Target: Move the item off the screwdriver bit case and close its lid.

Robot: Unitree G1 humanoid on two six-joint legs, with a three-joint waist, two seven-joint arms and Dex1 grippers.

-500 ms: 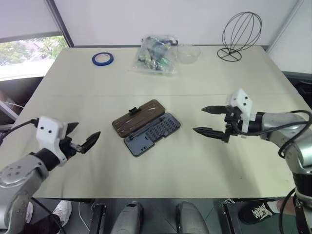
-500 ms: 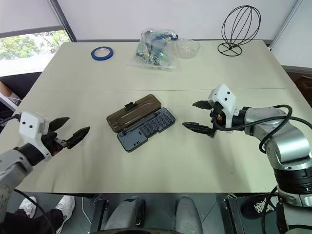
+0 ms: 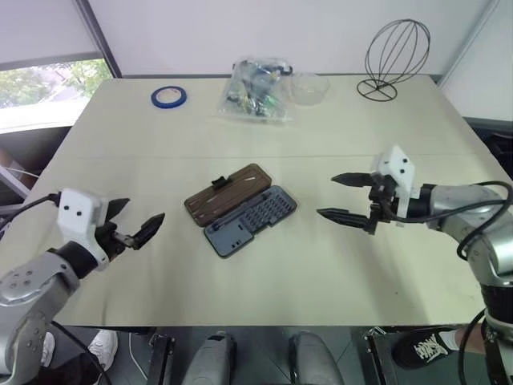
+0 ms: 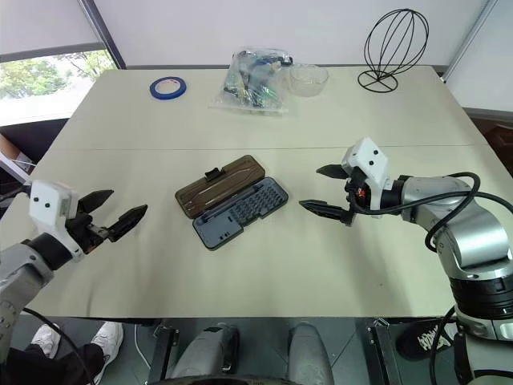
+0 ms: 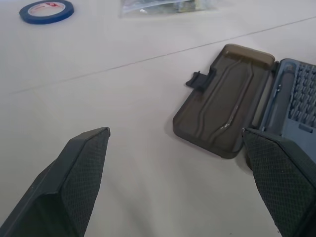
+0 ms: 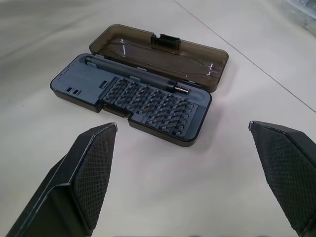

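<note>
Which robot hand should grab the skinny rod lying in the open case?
Probably the right gripper: it hovers open nearer the case, on the tray side where the rod lies. The left gripper, also open, faces the lid.

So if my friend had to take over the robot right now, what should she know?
Left tool: open, holding nothing, above the table on the lid's side of the case.
Right tool: open, holding nothing, on the tray's side of the case.
Case: lies open mid-table, brown lid flat beside the tray.
Thin rod: lies along the tray's edge next to the hinge.
Done: nothing yet.
Left: lift the rod off the case, set it on the table, then fold the lid shut.
</note>
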